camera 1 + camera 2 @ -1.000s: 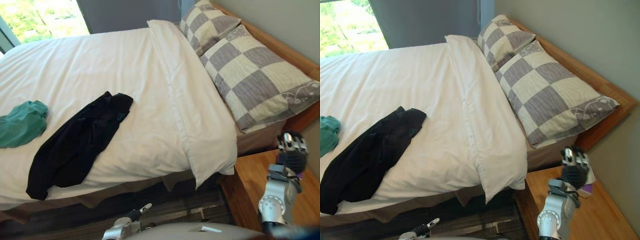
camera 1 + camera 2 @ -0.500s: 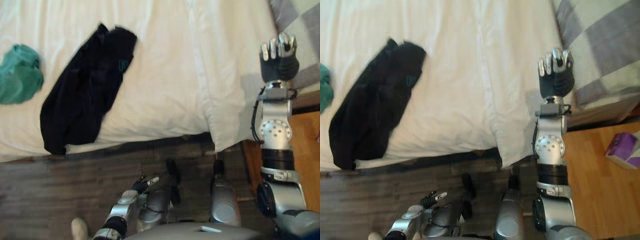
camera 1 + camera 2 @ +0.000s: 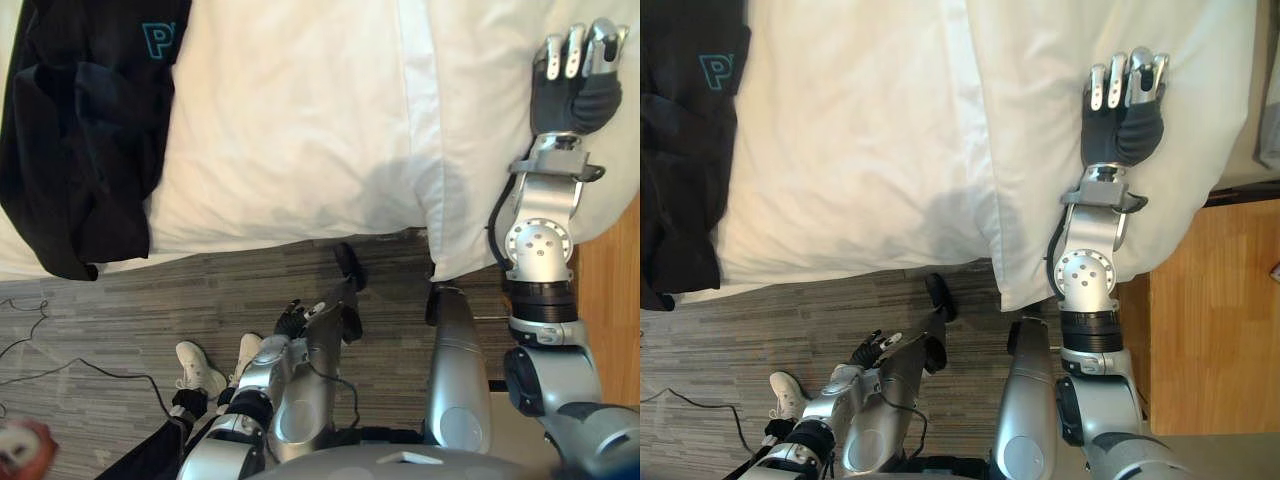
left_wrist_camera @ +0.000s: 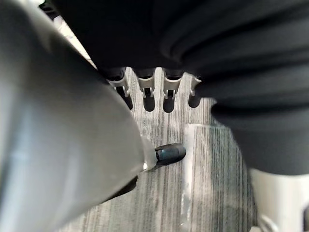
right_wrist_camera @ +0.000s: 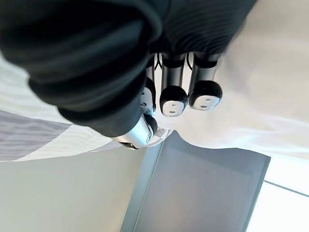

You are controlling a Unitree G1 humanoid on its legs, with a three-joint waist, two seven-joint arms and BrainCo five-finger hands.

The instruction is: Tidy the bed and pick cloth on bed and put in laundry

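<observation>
While looking down over the near edge of the bed [image 3: 330,60], find black cloth [image 3: 80,140] on white duvet [image 3: 860,130], far left in head views, lower end reaching the bed's edge. Note teal print near its top. Untouched by either hand. See right hand [image 3: 575,75] up over the duvet's thick folded-back band, well apart from the cloth, fingers bent closed, grasping nothing. Cannot tell if touching the duvet. Confirm in right wrist view: dark fingertips [image 5: 173,100] curled in, duvet and grey-checked pillow [image 5: 29,135] past them. See left hand [image 3: 295,318] low beside the bed, above grey plank floor [image 3: 150,300], fingers loosely extended, empty. Same in left wrist view: fingers [image 4: 145,87] in a row over the floor planks. Spot wooden surface [image 3: 1200,320] right of the bed, plus a person's white shoes [image 3: 200,368] on the floor, lower left.
</observation>
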